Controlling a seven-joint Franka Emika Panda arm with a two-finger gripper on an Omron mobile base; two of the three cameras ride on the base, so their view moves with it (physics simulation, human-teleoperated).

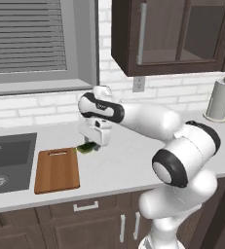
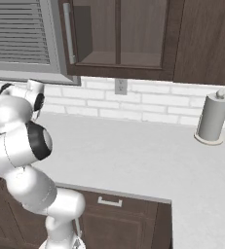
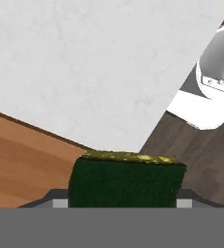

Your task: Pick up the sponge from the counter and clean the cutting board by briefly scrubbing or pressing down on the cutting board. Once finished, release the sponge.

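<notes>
Cabinet fronts (image 1: 84, 223) run dark brown under the tabletop (image 1: 128, 160). Near its front edge lies the cutting board (image 1: 57, 170), slot handle toward the wall, beside the sink (image 1: 7, 160). Just past the board's far right corner, the pincer (image 1: 90, 146) pinches the sponge (image 3: 125, 181), which fills the gap between its fingers. A paper towel roll (image 1: 219, 99) stands at the back right

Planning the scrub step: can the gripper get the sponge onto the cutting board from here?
Probably yes. The gripper holds the sponge just beside the cutting board, whose top lies bare.
</notes>
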